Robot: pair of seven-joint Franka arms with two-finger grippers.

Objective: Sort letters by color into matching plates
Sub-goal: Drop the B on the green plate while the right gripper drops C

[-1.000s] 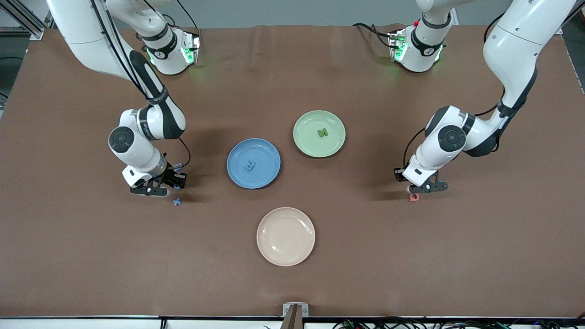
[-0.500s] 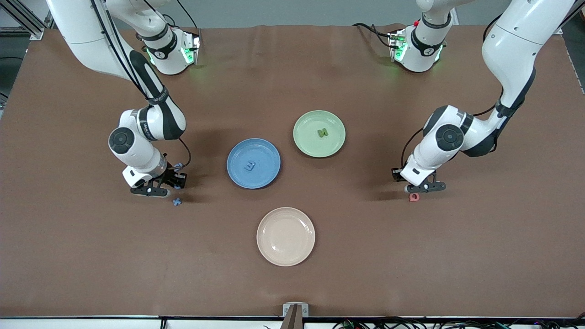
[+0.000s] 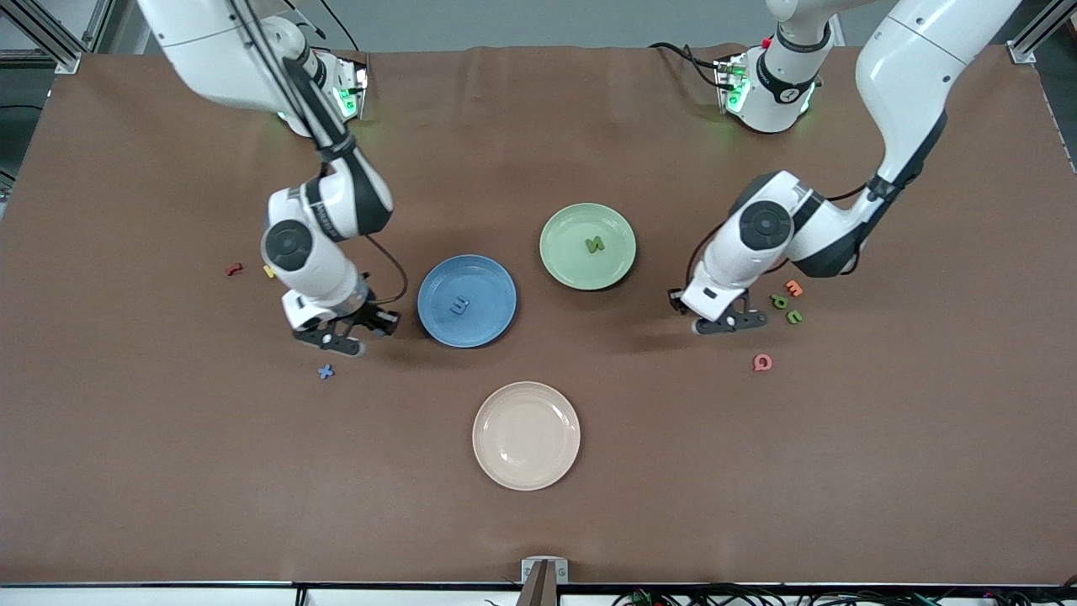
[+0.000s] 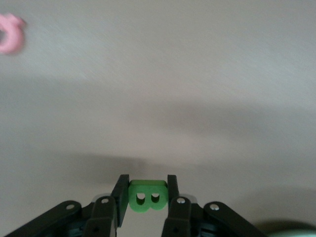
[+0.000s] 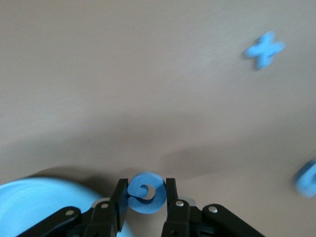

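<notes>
Gripping green B (image 4: 146,195) (fingers (image 4: 120,193) closed).

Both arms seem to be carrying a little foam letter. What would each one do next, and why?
Probably carry on to the plates. The right gripper, jaws shut on a round blue foam letter, is beside the blue plate; the left gripper, jaws shut on a green foam letter B, likely heads for the pale green plate.

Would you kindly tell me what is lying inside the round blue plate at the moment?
The round blue plate holds one small blue foam letter, lying near its middle. The rest of its surface shows bare in the front view, and nothing covers any part of it.
</notes>
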